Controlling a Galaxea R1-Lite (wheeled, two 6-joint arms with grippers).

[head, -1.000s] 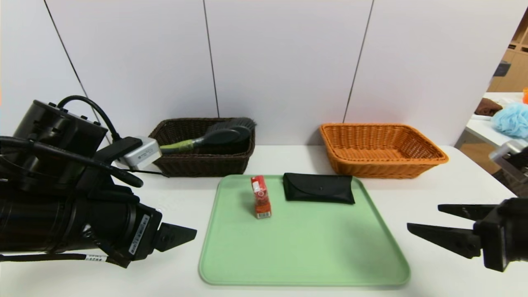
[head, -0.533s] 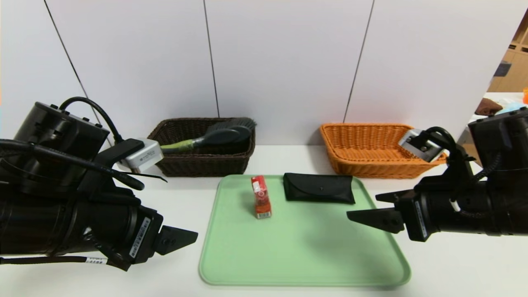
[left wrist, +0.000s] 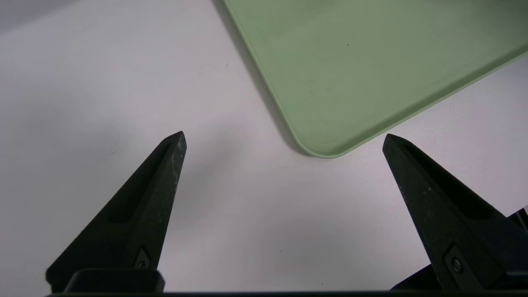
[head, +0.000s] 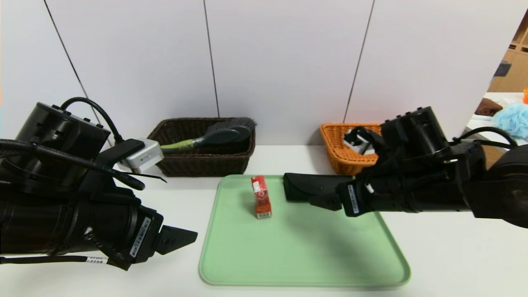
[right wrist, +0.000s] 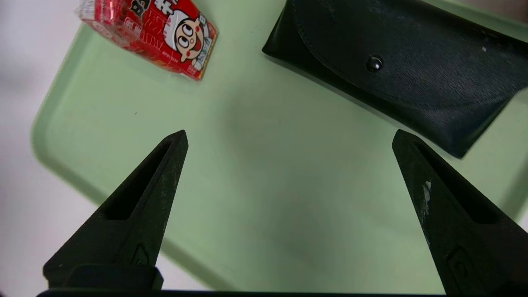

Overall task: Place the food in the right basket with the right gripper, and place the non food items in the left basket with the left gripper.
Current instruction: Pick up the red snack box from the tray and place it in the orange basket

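The right gripper (right wrist: pixel 288 136), black with two pointed fingers, hangs over the flat light green tray (head: pixel 301 255) with its fingers spread wide and nothing between them. It is above the far right part of the tray, close to the flat black snap-flap pouch (head: pixel 307 185), and partly hides the pouch in the head view. The small red carton box (head: pixel 260 201) stands upright on the tray, just to the left of the pouch and a little apart from it. The right arm reaches in from the right and covers much of the rectangular orange woven wicker basket (head: pixel 340 154), which sits on the white table (head: pixel 453 255) behind the tray. The left gripper (left wrist: pixel 284 138), black with looping cables, hangs low at the left, over the table near the tray's near left corner. Its fingers are spread wide too and hold nothing. The dark grey bristle brush with the olive-green handle (head: pixel 214 138) lies in the rectangular dark brown woven wicker basket (head: pixel 198 163), behind the tray on the left.
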